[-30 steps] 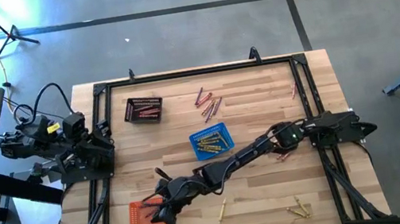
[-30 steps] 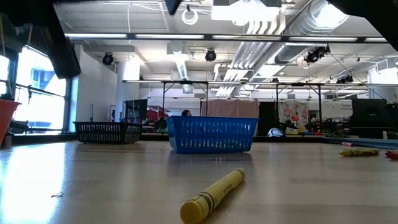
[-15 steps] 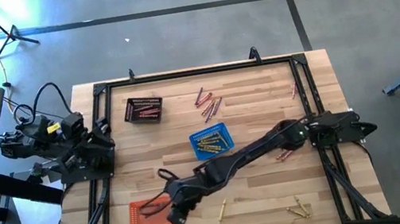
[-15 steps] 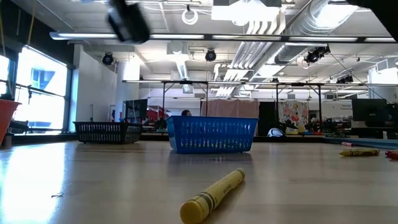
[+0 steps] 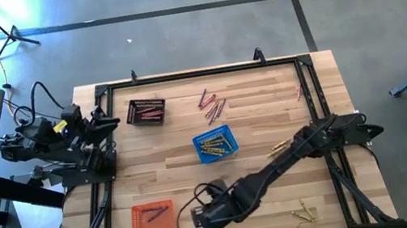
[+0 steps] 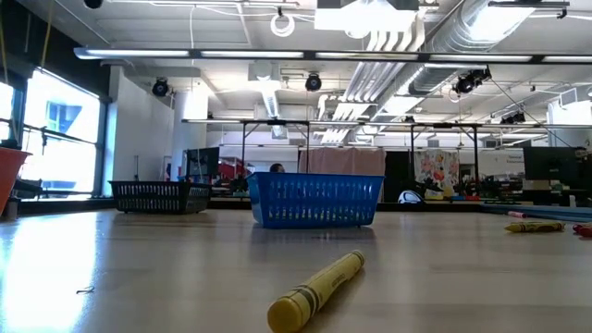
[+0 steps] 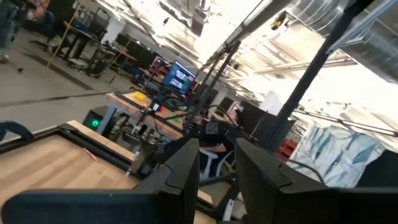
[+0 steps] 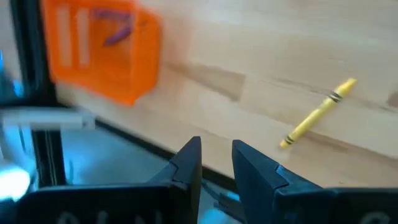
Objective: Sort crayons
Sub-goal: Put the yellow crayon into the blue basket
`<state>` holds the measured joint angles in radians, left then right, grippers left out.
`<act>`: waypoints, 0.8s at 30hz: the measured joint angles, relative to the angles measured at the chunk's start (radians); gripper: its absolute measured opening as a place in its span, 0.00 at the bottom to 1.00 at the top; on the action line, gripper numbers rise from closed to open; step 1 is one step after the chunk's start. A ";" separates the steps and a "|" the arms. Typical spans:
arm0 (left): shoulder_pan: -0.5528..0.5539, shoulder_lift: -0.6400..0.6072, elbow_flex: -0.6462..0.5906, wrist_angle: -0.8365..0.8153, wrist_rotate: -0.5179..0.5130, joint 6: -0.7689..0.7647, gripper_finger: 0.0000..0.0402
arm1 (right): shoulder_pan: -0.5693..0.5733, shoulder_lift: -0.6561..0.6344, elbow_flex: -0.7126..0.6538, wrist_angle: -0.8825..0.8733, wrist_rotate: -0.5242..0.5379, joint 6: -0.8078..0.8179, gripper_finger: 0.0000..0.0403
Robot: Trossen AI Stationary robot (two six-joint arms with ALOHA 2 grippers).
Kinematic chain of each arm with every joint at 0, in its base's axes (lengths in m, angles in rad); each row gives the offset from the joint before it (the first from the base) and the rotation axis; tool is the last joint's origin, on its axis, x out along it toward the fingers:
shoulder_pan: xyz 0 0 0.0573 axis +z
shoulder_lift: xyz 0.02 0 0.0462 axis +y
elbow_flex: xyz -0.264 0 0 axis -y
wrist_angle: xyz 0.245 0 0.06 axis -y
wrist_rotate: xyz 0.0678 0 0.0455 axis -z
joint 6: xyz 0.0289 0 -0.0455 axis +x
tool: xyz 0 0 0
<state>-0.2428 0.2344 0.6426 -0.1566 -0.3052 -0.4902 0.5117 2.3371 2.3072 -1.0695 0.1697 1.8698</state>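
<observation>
Crayons are scattered over the wooden table [image 5: 179, 167] and partly sorted. In the high view we see a red-pink cluster [image 5: 211, 105] toward the upper middle of the frame, one lone pink crayon [image 5: 298, 93] near the upper right rail, some yellow crayons [image 5: 278, 148] right of centre, and a yellow-gold group [image 5: 305, 214] at the lower right. The blue basket [image 5: 215, 145] in the centre holds yellow crayons, the black basket [image 5: 146, 111] at upper left holds red ones, and the orange basket [image 5: 153, 218] at lower left holds purple ones.

We see the right gripper [image 5: 201, 220] stretched across the lower middle of the frame, just right of the orange basket. In its wrist view its fingers [image 8: 189, 163] stand a narrow gap apart with nothing between them, above the table's edge, with a single yellow crayon [image 8: 318, 113] lying free on the wood beyond and the orange basket off to the side. The arm's long dark body covers a stretch of table from the right rail down to the lower middle.

The left gripper [image 5: 111, 122] waits raised at the left edge of the table, beside the black basket, fingers narrowly parted and empty.

In the low view a yellow crayon [image 6: 317, 291] lies in the foreground, with the blue and black baskets behind it.
</observation>
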 joint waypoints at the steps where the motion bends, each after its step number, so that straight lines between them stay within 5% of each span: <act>1: 0.000 0.000 0.000 0.000 0.006 -0.001 0.22 | 0.007 0.000 -0.008 -0.008 0.020 0.050 0.18; 10: 0.000 0.000 0.000 -0.004 0.040 -0.003 0.22 | 0.046 0.001 -0.162 -0.004 -0.092 0.368 0.18; 24: 0.000 0.000 0.000 -0.004 0.139 -0.056 0.22 | 0.004 0.006 -0.360 0.179 -0.127 0.374 0.18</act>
<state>-0.2428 0.2344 0.6426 -0.1609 -0.1663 -0.5464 0.5158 2.3432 1.9475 -0.8901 0.0431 2.2436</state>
